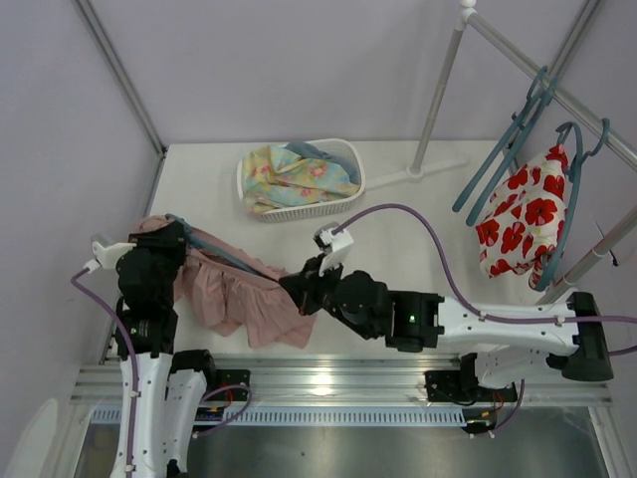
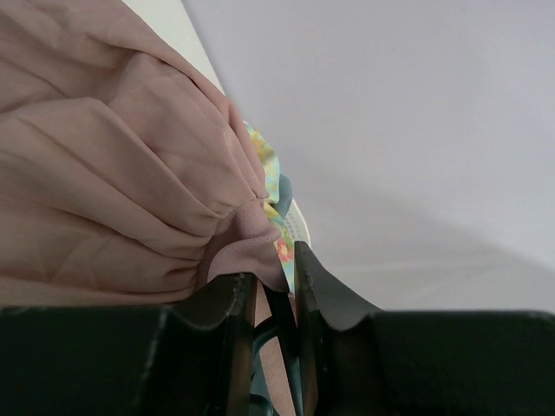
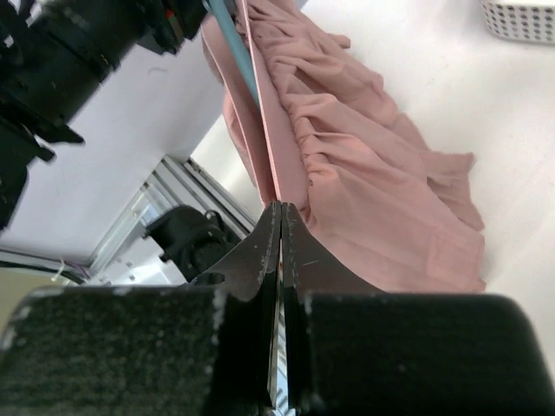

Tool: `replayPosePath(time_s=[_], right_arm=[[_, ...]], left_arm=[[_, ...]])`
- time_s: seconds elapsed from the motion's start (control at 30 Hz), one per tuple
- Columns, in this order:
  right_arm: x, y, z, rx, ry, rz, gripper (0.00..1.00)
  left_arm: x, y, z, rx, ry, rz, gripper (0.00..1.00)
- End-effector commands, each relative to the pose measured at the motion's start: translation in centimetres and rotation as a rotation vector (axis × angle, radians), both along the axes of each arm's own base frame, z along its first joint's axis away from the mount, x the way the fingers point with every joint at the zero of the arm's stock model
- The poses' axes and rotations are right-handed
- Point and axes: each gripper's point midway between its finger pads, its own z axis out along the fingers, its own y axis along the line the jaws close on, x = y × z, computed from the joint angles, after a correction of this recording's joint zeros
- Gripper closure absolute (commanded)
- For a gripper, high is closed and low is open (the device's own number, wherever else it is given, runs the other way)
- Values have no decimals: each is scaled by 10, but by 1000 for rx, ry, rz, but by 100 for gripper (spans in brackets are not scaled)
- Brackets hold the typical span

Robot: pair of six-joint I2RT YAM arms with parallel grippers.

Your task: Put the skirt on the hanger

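Note:
The dusty-pink skirt lies bunched at the table's near left; it also shows in the left wrist view and the right wrist view. A teal hanger runs along its top edge between the two grippers. My left gripper is at the skirt's left end; its jaws are shut on a dark teal part of the hanger with pink fabric beside it. My right gripper is at the skirt's right end, its jaws shut on the thin waistband edge, the hanger bar just left of it.
A white basket with a yellow-and-blue floral cloth stands at the back middle. At the right, a rack pole and rail carry spare teal hangers and a white cloth with red flowers.

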Motion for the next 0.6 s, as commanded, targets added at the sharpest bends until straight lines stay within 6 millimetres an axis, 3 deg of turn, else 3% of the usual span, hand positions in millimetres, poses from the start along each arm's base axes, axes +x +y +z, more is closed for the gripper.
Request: replayPosePath(time_s=[0.0, 0.03, 0.1, 0.2, 0.33, 0.37, 0.57], right_arm=[[6, 12, 24, -25, -22, 15, 100], [15, 16, 31, -18, -20, 7, 100], [21, 29, 13, -68, 6, 29, 100], [22, 44, 13, -63, 29, 79, 100], [19, 60, 29, -39, 11, 125, 100], [17, 64, 42, -15, 6, 140, 100], [17, 86, 60, 2, -6, 166, 100]], left_arm=[[-6, 31, 45, 95, -139, 164, 100], [-7, 25, 46, 77, -148, 138, 100], [-9, 21, 52, 74, -166, 117, 100], [-13, 13, 54, 74, -167, 80, 100], [-16, 6, 48, 45, -166, 52, 100], [-15, 4, 45, 37, -163, 39, 100], [-14, -2, 38, 25, -160, 12, 100]])
